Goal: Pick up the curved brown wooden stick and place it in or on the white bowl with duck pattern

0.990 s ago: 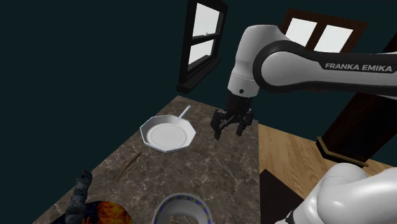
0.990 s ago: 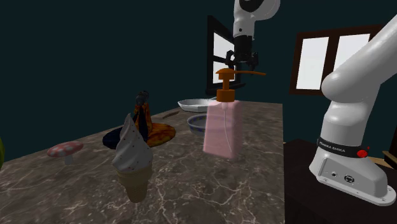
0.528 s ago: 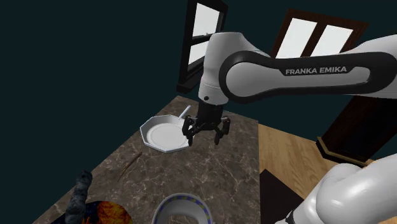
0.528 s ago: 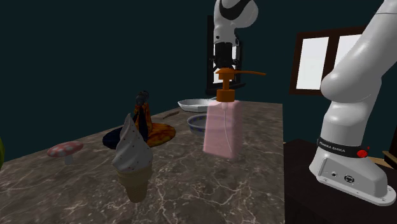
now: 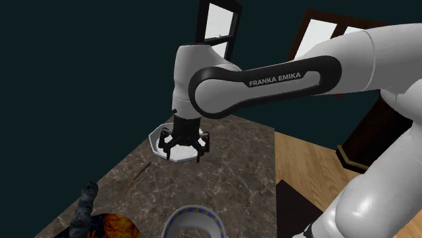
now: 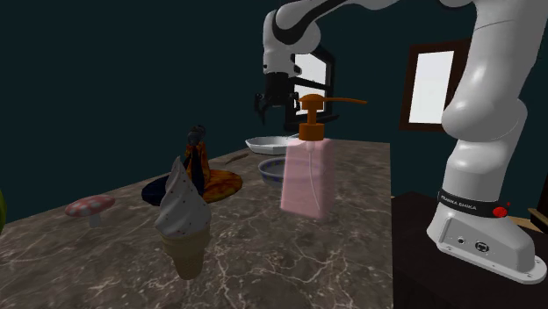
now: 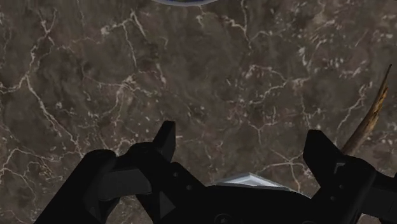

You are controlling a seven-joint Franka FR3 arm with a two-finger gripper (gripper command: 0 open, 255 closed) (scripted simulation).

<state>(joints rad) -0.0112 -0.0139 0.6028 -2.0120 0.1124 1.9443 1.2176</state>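
While the stick (image 5: 138,175) lies flat on the counter (image 5: 230,182) over on the shoulder view's left, the gripper (image 5: 182,150) hangs further right, above the white pan (image 5: 161,142), so they're well apart. The stick's long axis runs on a diagonal there, lower left to upper right. Going by that, I'd say the next move is a slide left and toward the camera, then down.

In the wrist view the fingers (image 7: 167,137) stand wide apart with nothing but marble between them, so it's carrying nothing. The stick sits just outside one finger and runs roughly crosswise to the line between the two. That should suit a pinch, though part of it is cut off, so I can't judge the curve well.

The bowl (image 5: 193,224) sits right of the stick, at the shoulder view's bottom edge.
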